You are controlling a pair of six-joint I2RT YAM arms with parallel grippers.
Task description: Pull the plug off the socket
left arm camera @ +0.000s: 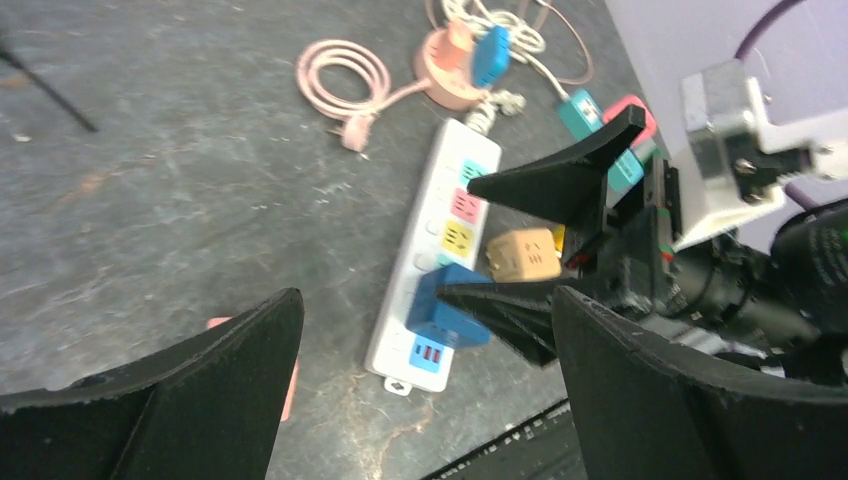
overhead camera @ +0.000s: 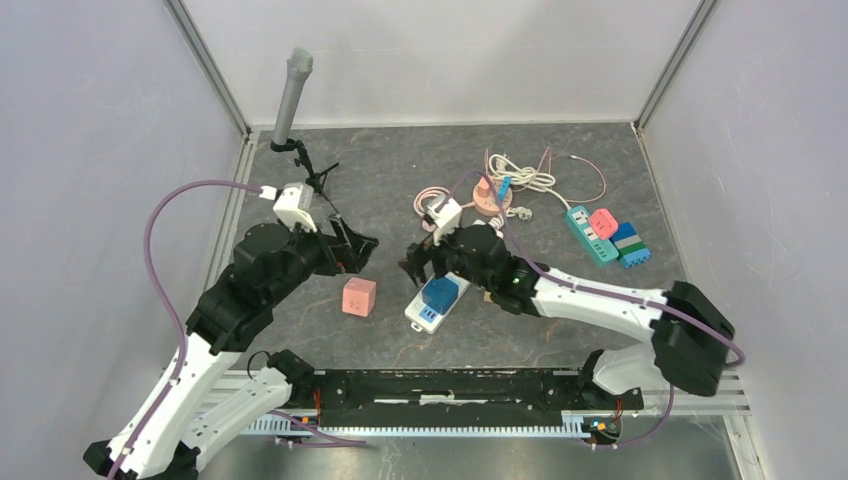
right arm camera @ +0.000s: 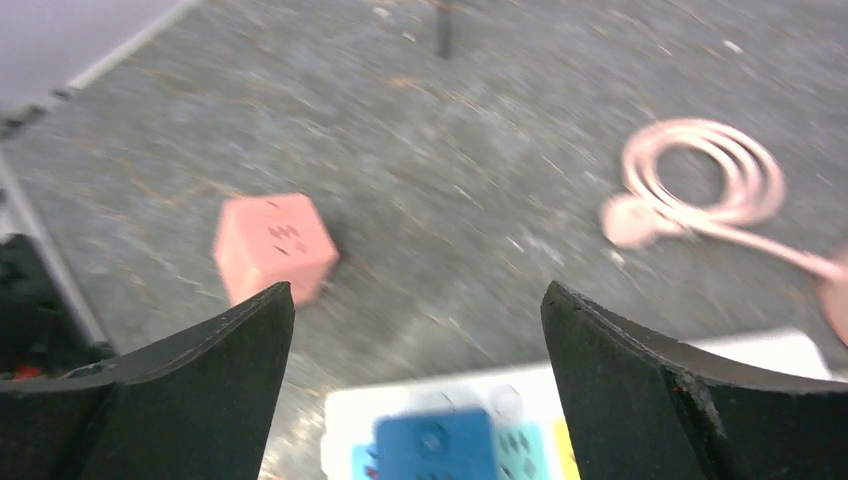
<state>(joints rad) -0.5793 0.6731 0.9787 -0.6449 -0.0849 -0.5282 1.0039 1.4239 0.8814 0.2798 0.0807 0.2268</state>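
A blue plug (overhead camera: 440,293) sits in the near end of a white power strip (overhead camera: 421,317) at the table's middle. It also shows in the left wrist view (left arm camera: 445,305) and at the bottom edge of the right wrist view (right arm camera: 435,448), blurred. My right gripper (overhead camera: 428,268) is open and hovers well above the far side of the blue plug, its jaws apart and holding nothing (right arm camera: 417,300). My left gripper (overhead camera: 352,250) is open and empty, raised left of the strip (left arm camera: 428,300). The strip's coloured sockets (left arm camera: 458,222) are free.
A pink cube adapter (overhead camera: 359,296) lies left of the strip. A tan adapter (left arm camera: 522,255) lies by the strip's right side. A coiled pink cable (overhead camera: 432,200), a round pink socket (overhead camera: 487,197), white cable and a teal strip (overhead camera: 590,233) with adapters lie behind. A grey microphone stand (overhead camera: 291,95) stands at back left.
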